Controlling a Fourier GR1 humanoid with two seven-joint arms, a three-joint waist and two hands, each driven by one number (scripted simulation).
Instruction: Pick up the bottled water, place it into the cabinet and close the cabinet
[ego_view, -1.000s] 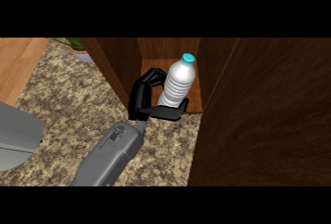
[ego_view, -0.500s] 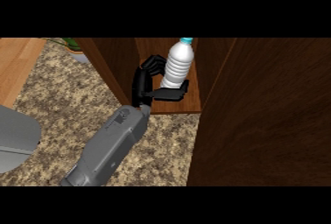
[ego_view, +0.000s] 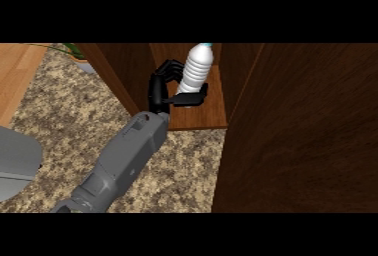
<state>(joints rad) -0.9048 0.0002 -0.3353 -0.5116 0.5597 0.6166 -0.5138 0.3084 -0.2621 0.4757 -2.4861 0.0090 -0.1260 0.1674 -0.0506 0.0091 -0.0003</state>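
Bottled water: bottled water (ego_view: 198, 67) stands upright inside the open cabinet (ego_view: 190, 116), its base over the wooden shelf floor; the pale blue cap reaches the upper edge of the view, and the ribbed clear body shows between the dark fingers.
Robot hand, left: left robot hand (ego_view: 168, 90) is curled round the lower half of the bottle, fingers on the bottle's left side and the thumb crossing in front of it near the bottom (whether the bottle's base touches the shelf cannot be told).
Forearm: grey forearm (ego_view: 122, 162) runs from the lower left of the view up to the cabinet's opening, with the wrist just at the front edge of the shelf.
Robot hand, right: it shows nowhere in the head view.
Cabinet: dark brown wood; its left wall (ego_view: 118, 75) slants down from the top, and the lighter shelf floor ends in a straight front edge above the worktop.
Cabinet door: wide dark panel (ego_view: 303, 130) fills the right side of the view, standing open beside the shelf.
Worktop: speckled brown and beige worktop (ego_view: 66, 105) lies under the forearm, to the left of and below the cabinet.
Other things: a plant's green leaves (ego_view: 72, 50) show at the upper left, a lighter wooden surface (ego_view: 15, 70) at the far left, and a grey shape (ego_view: 15, 162) at the left edge.
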